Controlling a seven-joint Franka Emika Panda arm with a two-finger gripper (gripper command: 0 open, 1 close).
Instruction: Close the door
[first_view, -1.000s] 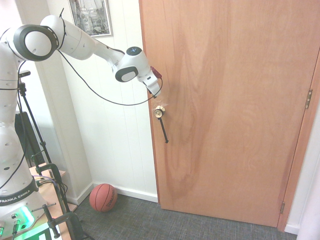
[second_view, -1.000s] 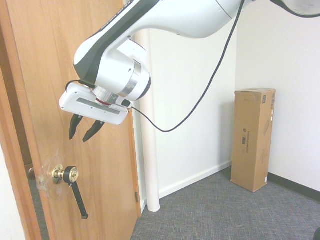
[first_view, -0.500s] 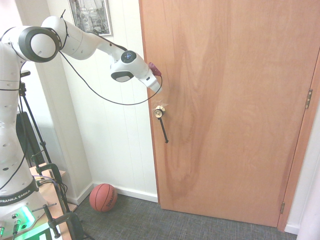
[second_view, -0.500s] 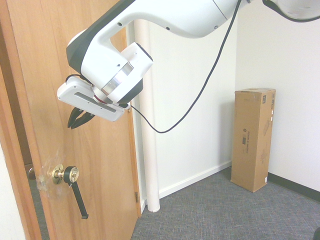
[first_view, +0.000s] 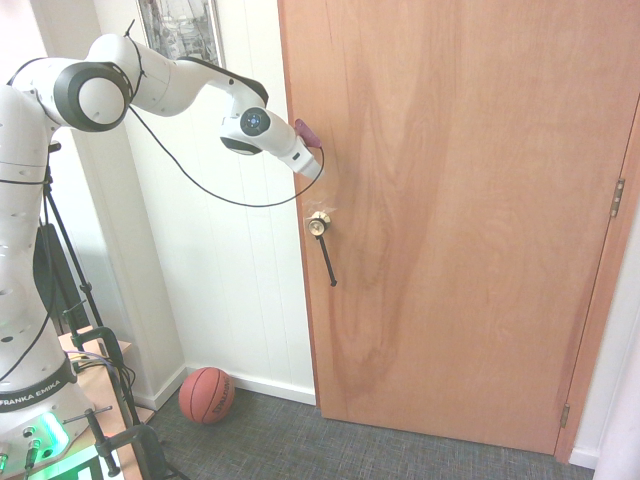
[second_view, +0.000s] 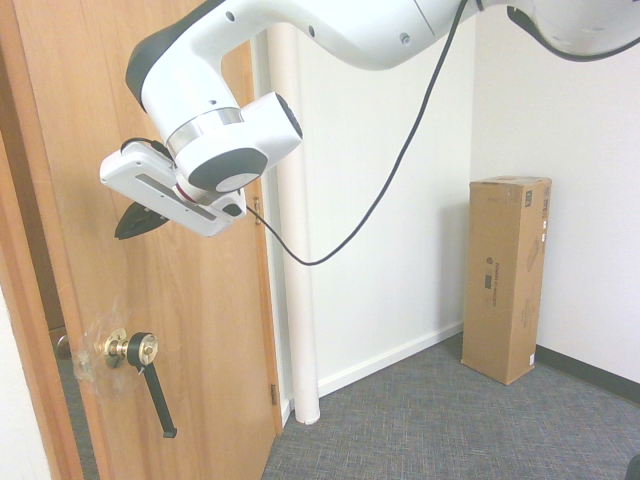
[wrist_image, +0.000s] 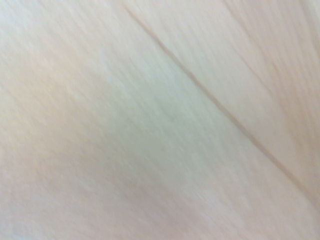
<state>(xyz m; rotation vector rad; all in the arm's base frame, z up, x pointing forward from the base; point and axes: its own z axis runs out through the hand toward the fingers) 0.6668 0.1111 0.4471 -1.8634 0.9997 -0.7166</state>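
- Arm (second_view: 215, 125) reached toward the door (second_view: 190, 330), bent downward at the wrist.
- Claw (second_view: 120, 236), fully closed and empty, hung above the knob (second_view: 148, 349).

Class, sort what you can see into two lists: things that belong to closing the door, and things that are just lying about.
Part of the job:
- door, ajar
- knob
- black rod, hanging from the knob
- pincer, shut, above the knob

Just about:
- ball, on the floor
- box, upright
- picture, on the wall
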